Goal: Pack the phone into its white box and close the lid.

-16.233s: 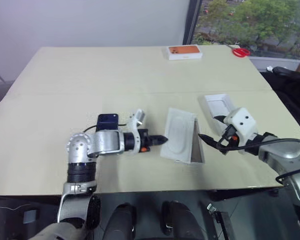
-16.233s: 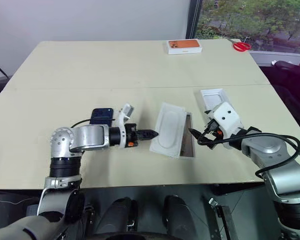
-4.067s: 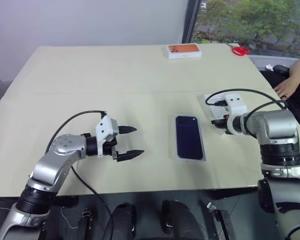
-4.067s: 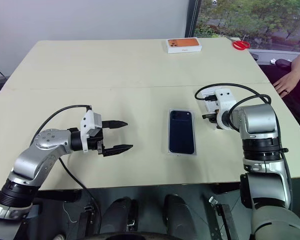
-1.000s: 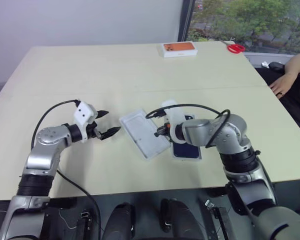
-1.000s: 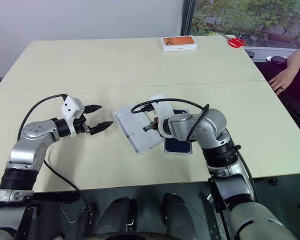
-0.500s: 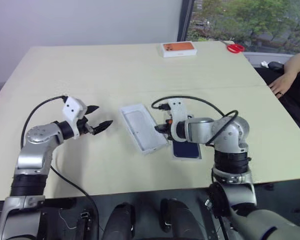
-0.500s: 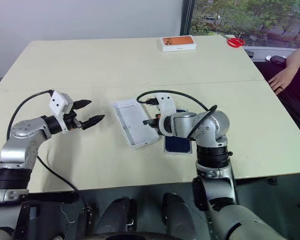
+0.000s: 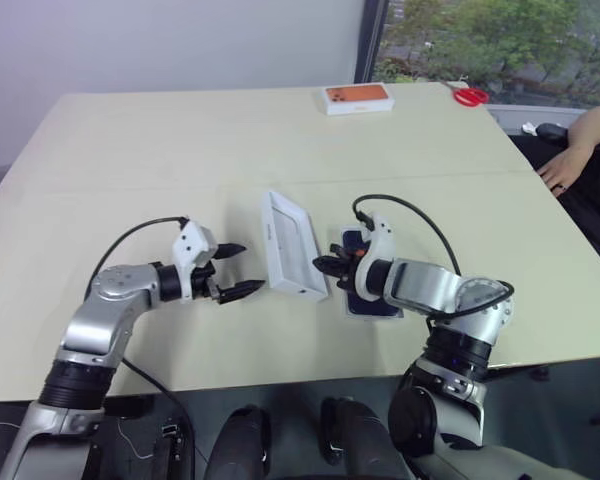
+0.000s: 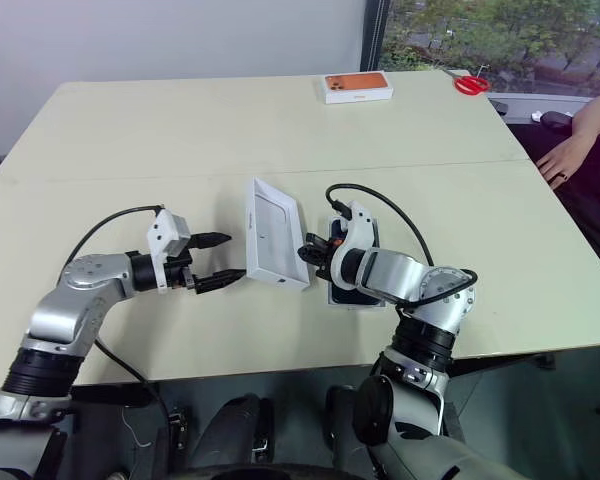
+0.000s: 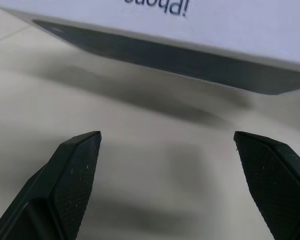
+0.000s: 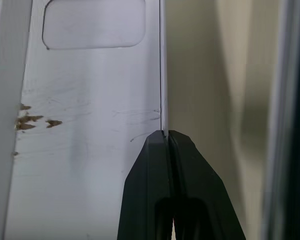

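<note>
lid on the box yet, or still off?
Off. The white cardboard lid stands tilted on edge, pinched by the right pincer, beside the dark blue phone.

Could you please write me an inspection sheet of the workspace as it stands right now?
Surface: beige table, seam across the middle.
Job's things: lid tilted up on edge, pale inside facing the right arm; phone lies in the white box beside it, partly hidden by the arm.
Clutter: orange-pictured box and red scissors at the far edge.
Grippers: right gripper shut on the lid's wall; left gripper jaws open, short of the lid's outer face.
Cables: black loops at both wrists.
Surroundings: window with trees; a person's hand beside the table.
</note>
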Motion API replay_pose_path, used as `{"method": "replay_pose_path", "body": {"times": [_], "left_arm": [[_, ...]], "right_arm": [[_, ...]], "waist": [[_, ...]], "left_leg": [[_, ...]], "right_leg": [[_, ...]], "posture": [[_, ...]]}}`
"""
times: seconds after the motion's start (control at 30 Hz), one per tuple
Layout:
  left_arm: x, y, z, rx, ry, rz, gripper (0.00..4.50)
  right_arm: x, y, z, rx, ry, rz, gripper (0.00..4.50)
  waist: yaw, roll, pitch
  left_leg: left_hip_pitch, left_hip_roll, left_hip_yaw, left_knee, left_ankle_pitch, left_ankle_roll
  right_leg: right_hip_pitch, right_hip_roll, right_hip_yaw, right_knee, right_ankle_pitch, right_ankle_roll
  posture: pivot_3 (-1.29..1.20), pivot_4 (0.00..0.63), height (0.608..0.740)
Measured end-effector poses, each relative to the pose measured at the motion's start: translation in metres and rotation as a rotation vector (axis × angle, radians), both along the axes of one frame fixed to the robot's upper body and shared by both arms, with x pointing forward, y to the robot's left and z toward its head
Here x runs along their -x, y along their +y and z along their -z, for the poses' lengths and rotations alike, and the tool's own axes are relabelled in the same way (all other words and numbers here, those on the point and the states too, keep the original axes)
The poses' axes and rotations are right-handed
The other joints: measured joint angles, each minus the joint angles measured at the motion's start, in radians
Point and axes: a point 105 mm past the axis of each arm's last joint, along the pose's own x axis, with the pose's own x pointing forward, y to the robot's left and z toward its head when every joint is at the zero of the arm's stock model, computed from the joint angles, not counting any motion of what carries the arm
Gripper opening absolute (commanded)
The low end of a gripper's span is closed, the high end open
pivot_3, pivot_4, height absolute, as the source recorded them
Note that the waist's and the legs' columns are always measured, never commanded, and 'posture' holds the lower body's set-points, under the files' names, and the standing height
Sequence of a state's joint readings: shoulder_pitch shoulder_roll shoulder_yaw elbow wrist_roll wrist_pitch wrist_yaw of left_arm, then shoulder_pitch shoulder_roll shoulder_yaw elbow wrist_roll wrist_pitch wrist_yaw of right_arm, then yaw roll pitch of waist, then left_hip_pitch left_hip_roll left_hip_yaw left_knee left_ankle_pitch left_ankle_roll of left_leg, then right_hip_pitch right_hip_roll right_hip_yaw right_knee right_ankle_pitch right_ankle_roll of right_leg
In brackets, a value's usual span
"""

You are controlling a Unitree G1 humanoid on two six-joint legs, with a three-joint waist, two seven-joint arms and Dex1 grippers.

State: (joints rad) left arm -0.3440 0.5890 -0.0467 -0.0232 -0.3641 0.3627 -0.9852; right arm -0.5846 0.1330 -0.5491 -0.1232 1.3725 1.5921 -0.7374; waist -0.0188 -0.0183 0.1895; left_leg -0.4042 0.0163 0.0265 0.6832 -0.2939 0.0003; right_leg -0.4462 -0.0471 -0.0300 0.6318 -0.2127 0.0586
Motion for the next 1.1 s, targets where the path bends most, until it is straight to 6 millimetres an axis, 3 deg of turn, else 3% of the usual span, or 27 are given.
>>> {"method": "replay_pose_path", "body": {"times": [0.2, 0.3, 0.47, 1.1], "left_arm": [[-0.014, -0.015, -0.008, 0.02, -0.051, -0.007, 4.5], [-0.017, -0.015, -0.006, 0.018, -0.054, -0.014, 4.5], [-0.015, -0.026, -0.001, 0.026, -0.049, 0.029, 4.5], [-0.021, -0.052, -0.01, 0.088, -0.092, 0.085, 4.5]], "right_arm": [[0.009, 0.008, 0.001, -0.004, 0.032, -0.01, 0.03], [0.009, 0.004, -0.002, 0.027, 0.039, -0.004, 0.84], [0.014, -0.001, 0.002, 0.133, 0.034, -0.047, 3.13], [0.003, -0.032, -0.053, 0.529, -0.371, -0.191, 3.13]], "waist": [[-0.003, 0.0, 0.0], [-0.002, 0.0, 0.0], [0.0, 0.0, 0.0], [0.008, 0.0, 0.0]], "left_leg": [[0.0, 0.0, 0.0, 0.0, 0.0, 0.0], [0.0, 0.0, 0.0, 0.0, 0.0, 0.0], [-0.001, 0.0, 0.001, 0.0, 0.0, 0.0], [-0.002, 0.0, 0.0, 0.001, 0.0, 0.0]], "right_leg": [[0.0, 0.001, 0.0, 0.0, 0.0, 0.0], [0.0, 0.001, 0.0, -0.001, 0.0, 0.0], [0.0, 0.0, 0.001, -0.001, 0.0, 0.0], [0.0, 0.001, 0.0, -0.002, 0.0, 0.0]], "posture": [[0.0, 0.15, 0.74], [0.0, 0.15, 0.74], [0.0, 0.15, 0.74], [0.0, 0.15, 0.74]]}}
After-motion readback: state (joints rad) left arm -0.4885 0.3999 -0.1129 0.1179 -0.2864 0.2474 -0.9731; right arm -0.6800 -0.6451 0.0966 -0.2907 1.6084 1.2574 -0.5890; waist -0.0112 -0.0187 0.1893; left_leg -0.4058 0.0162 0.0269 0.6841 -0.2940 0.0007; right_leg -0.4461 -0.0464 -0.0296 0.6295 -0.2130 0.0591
